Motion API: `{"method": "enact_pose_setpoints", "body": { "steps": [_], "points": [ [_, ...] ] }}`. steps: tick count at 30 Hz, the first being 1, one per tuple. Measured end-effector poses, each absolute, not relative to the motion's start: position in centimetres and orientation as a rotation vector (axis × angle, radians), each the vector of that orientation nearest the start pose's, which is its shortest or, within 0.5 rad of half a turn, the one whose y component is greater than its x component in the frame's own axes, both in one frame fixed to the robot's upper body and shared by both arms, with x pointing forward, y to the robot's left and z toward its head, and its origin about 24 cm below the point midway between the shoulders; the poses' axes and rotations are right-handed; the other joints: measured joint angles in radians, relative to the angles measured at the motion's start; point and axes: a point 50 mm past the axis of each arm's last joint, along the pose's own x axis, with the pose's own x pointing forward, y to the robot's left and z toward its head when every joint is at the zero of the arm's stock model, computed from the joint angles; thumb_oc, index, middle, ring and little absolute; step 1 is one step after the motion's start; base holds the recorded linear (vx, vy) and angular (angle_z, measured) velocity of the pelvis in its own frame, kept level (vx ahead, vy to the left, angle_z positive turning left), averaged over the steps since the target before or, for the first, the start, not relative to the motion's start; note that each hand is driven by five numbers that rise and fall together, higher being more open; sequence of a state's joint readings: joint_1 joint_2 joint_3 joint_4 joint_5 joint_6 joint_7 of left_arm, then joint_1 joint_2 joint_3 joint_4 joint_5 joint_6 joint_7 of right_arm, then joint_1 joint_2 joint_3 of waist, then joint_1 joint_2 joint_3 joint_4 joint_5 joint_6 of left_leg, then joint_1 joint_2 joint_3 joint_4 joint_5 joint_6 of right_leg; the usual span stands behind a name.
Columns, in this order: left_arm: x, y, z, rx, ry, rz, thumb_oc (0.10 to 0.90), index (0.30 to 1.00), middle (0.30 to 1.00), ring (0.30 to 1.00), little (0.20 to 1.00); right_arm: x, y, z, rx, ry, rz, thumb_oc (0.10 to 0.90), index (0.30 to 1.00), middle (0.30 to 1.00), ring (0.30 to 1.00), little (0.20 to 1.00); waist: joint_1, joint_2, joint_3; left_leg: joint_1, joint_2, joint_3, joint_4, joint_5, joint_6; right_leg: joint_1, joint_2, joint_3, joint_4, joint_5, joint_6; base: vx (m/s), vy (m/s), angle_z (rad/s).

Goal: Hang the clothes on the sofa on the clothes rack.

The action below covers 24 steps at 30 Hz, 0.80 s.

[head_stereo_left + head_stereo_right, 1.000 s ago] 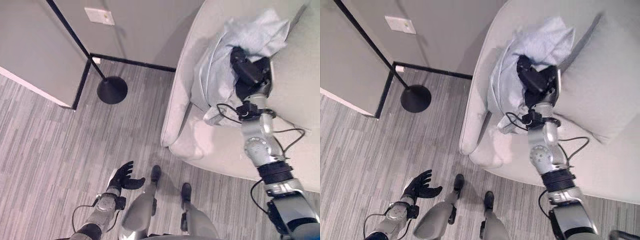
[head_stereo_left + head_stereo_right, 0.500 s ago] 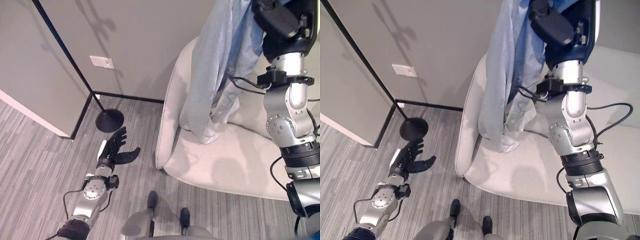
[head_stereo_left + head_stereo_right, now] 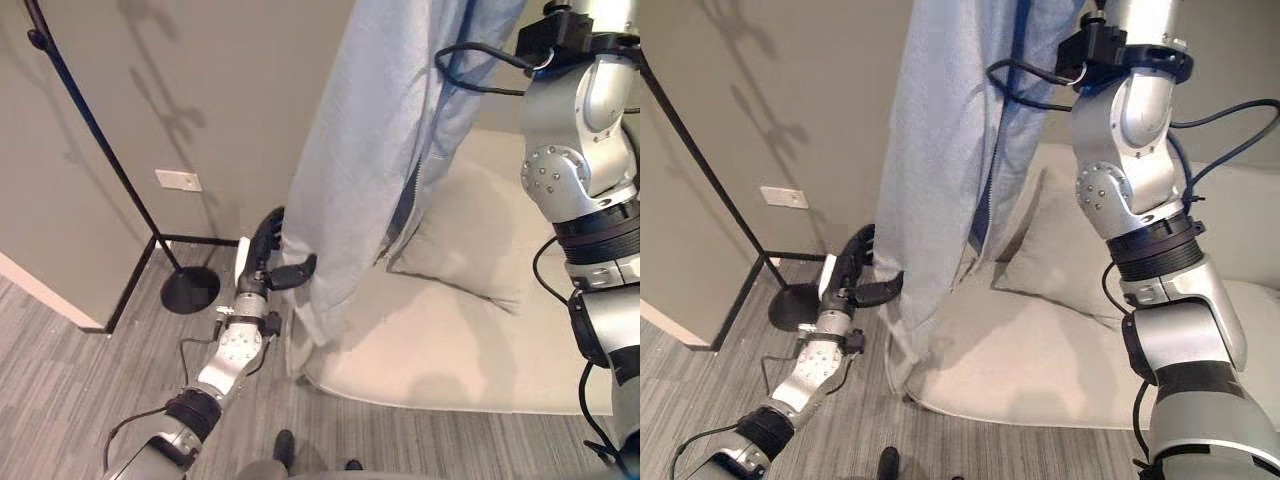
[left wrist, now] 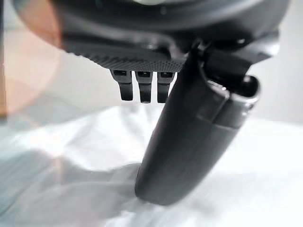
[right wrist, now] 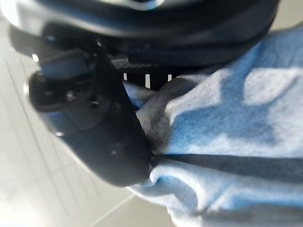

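A long light blue garment (image 3: 380,130) hangs down from above, clear of the pale sofa (image 3: 470,350). My right arm reaches up at the right. In the right wrist view my right hand (image 5: 90,118) is shut on the blue cloth (image 5: 222,118), pinched between thumb and fingers. My left hand (image 3: 262,250) is raised beside the garment's lower left edge. Its fingers are loosely curved and open, and its thumb (image 4: 189,142) touches the fabric. The black clothes rack's pole (image 3: 95,140) slants at the far left, rising from its round base (image 3: 190,290) on the floor.
A pale cushion (image 3: 480,250) leans at the sofa's back. Grey walls meet at a corner behind the rack, with a white wall plate (image 3: 178,180). Grey plank floor (image 3: 80,400) lies in front of the sofa and rack.
My right arm has lifted the garment higher, so it hangs full length off the sofa. My left hand has risen and moved right to the garment's lower edge. The camera has tilted up.
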State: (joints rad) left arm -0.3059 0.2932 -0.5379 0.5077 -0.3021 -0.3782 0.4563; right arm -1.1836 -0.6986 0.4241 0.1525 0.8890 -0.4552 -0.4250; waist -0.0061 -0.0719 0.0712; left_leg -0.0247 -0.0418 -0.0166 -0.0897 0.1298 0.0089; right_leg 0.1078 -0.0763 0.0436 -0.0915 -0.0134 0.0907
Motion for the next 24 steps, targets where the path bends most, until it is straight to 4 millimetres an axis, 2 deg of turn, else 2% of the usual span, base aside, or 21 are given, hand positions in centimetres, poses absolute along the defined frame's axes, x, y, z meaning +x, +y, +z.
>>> {"method": "enact_pose_setpoints", "body": {
  "steps": [6, 8, 10, 11, 12, 14, 16, 19, 24],
  "points": [
    [29.7, 9.7, 0.3, 0.171, 0.006, 0.016, 0.800, 0.900, 0.900, 0.900, 0.900, 29.5, -11.2, 37.4, 0.351, -1.084, 0.342, 0.400, 0.300, 0.300, 0.300, 0.300, -0.046, 0.006, -0.006, 0.014, 0.007, 0.013, 0.000, -0.003, -0.003, 0.005, 0.007, 0.013, 0.000, 0.000, 0.001, 0.00, -0.015, -0.06],
    [30.8, 9.4, -0.2, 0.201, 0.064, 0.102, 0.800, 0.900, 0.900, 0.900, 0.900, 28.3, -9.1, 36.9, 0.393, -1.062, 0.451, 0.400, 0.300, 0.300, 0.300, 0.300, -0.061, 0.013, -0.011, 0.014, 0.009, 0.017, -0.001, -0.003, -0.004, 0.002, 0.008, 0.020, 0.000, 0.001, 0.000, 0.00, -0.034, -0.08],
    [31.1, 8.9, 0.0, 0.178, 0.073, 0.144, 0.800, 0.900, 0.900, 0.900, 0.900, 26.9, -8.0, 36.6, 0.395, -1.073, 0.536, 0.400, 0.300, 0.300, 0.300, 0.300, -0.083, 0.016, -0.013, 0.014, 0.011, 0.022, -0.001, -0.004, -0.005, 0.000, 0.008, 0.027, 0.001, 0.001, 0.000, 0.00, -0.019, -0.11],
    [31.5, 8.9, 0.4, 0.150, 0.075, 0.176, 0.527, 0.491, 0.491, 0.491, 0.491, 25.7, -7.5, 36.5, 0.405, -1.093, 0.598, 0.400, 0.300, 0.300, 0.300, 0.300, -0.090, 0.016, -0.013, 0.015, 0.012, 0.028, -0.001, -0.006, -0.006, 0.001, 0.009, 0.031, 0.001, 0.001, 0.001, 0.00, -0.014, -0.14],
    [31.8, 8.4, 0.8, 0.113, 0.076, 0.184, 0.400, 0.300, 0.300, 0.300, 0.300, 24.8, -7.3, 36.4, 0.417, -1.114, 0.641, 0.400, 0.300, 0.300, 0.300, 0.300, -0.096, 0.017, -0.013, 0.016, 0.012, 0.033, -0.001, -0.006, -0.005, 0.001, 0.010, 0.035, 0.001, 0.002, 0.001, -0.01, -0.025, -0.14],
    [32.4, 7.9, 1.6, 0.036, 0.079, 0.194, 0.400, 0.300, 0.300, 0.300, 0.300, 23.9, -7.1, 36.5, 0.438, -1.143, 0.686, 0.400, 0.300, 0.300, 0.300, 0.300, -0.114, 0.017, -0.014, 0.018, 0.015, 0.043, -0.001, -0.006, -0.005, -0.002, 0.010, 0.046, 0.002, 0.002, 0.001, 0.00, -0.027, -0.12],
    [32.7, 7.6, 2.2, -0.081, 0.094, 0.218, 0.400, 0.300, 0.300, 0.300, 0.300, 23.7, -7.0, 36.5, 0.425, -1.165, 0.682, 0.400, 0.300, 0.300, 0.300, 0.300, -0.113, 0.017, -0.014, 0.024, 0.018, 0.054, -0.001, -0.009, -0.005, -0.003, 0.011, 0.057, 0.005, 0.002, 0.001, 0.00, -0.033, -0.20],
    [32.7, 6.9, 2.9, -0.218, 0.100, 0.194, 0.400, 0.300, 0.300, 0.300, 0.300, 23.9, -7.1, 36.4, 0.418, -1.166, 0.664, 0.400, 0.300, 0.300, 0.300, 0.300, -0.117, 0.018, -0.014, 0.034, 0.025, 0.066, -0.001, -0.018, -0.010, -0.003, 0.016, 0.067, 0.008, 0.001, 0.002, 0.00, -0.040, -0.15],
    [32.0, 6.1, 3.3, -0.333, 0.086, 0.130, 0.400, 0.300, 0.300, 0.300, 0.300, 24.9, -7.8, 35.4, 0.434, -1.120, 0.599, 0.400, 0.300, 0.300, 0.300, 0.300, -0.120, 0.016, -0.018, 0.034, 0.030, 0.063, -0.001, -0.018, -0.011, -0.004, 0.026, 0.066, 0.008, 0.001, 0.001, 0.00, -0.048, 0.00]
  ]
}}
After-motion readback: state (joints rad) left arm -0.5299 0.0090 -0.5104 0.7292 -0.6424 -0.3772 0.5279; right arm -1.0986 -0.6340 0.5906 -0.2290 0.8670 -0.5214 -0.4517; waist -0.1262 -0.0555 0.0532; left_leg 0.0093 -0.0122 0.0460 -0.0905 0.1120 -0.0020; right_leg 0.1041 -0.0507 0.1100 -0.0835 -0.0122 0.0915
